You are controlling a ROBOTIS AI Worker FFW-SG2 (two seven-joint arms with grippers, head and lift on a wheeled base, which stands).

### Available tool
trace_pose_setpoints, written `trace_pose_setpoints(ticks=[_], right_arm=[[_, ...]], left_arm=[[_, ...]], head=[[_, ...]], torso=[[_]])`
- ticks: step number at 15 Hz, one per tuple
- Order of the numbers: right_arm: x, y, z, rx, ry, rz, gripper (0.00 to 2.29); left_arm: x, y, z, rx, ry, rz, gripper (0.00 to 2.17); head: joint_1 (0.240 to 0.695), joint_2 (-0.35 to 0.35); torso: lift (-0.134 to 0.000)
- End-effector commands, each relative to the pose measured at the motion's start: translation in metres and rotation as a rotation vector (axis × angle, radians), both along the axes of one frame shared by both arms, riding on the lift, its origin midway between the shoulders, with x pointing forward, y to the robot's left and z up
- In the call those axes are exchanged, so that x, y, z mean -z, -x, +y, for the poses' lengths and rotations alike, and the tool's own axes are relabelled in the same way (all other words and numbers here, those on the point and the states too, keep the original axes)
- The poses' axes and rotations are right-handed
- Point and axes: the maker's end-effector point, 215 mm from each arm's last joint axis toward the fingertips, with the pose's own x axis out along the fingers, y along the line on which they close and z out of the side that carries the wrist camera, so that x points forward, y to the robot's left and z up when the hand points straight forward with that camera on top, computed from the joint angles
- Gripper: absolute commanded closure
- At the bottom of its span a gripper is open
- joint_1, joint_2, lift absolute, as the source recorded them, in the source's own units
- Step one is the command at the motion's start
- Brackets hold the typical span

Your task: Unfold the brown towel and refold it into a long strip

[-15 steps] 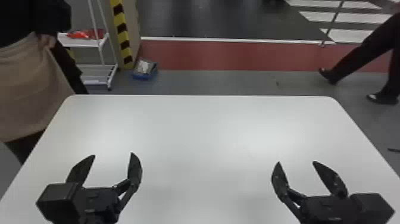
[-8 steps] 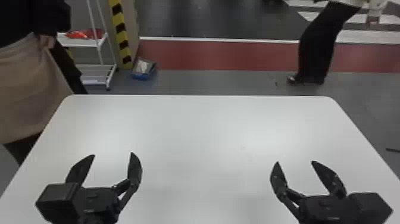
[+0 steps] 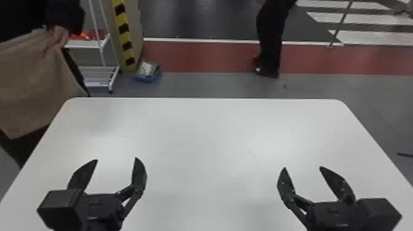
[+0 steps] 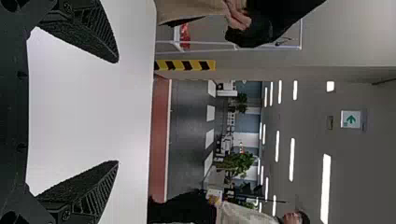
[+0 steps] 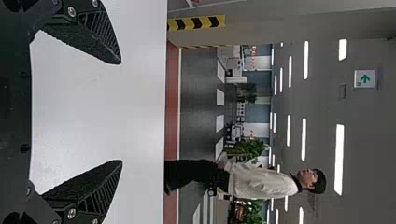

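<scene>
Fingers: black and flat, spread wide on both of my arms, nothing between either pair but a gap with white tabletop behind it.
Left gripper: I had the black left gripper (image 3: 116, 159) over the near left part of the table, tips pointing toward the far edge.
Right gripper: black right gripper (image 3: 302, 167) over the near right part, well apart from the left one, tips also pointing away from me.
Towel: brown cloth towel (image 3: 30, 80), hanging off the table, beside its far left corner; I could not tell whether it touched the edge.
Person's hand: bare hand (image 3: 58, 37) below a black sleeve, gripping the towel near its top; my left wrist view showed that grip too.
Table: white, flat, with rounded far corners (image 3: 209, 132).
Beyond: white metal rack (image 3: 83, 44) with something red on its shelf, yellow-and-black striped strip (image 3: 124, 29) just beside it, blue container (image 3: 147, 78) on the grey floor near the strip's foot.
</scene>
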Motion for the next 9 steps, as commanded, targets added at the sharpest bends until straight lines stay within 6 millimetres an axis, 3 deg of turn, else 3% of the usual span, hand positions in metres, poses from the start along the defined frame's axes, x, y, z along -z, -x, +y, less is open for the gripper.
trace_pose_setpoints(ticks=[1,9], right_arm=[[-0.0007,-0.0004,-0.0001,-0.002,0.002,-0.001,0.13],[-0.0025,-0.0016,0.0007,-0.006,0.0,-0.005,0.13]], left_arm=[[-0.0002,-0.0003,-0.0001,-0.001,0.0,0.0,0.11],[-0.0016,0.0041,0.0011,-0.009,-0.003,0.0,0.11]], head=[[0.695,-0.061],[0.695,-0.057]], torso=[[-0.103],[-0.103]])
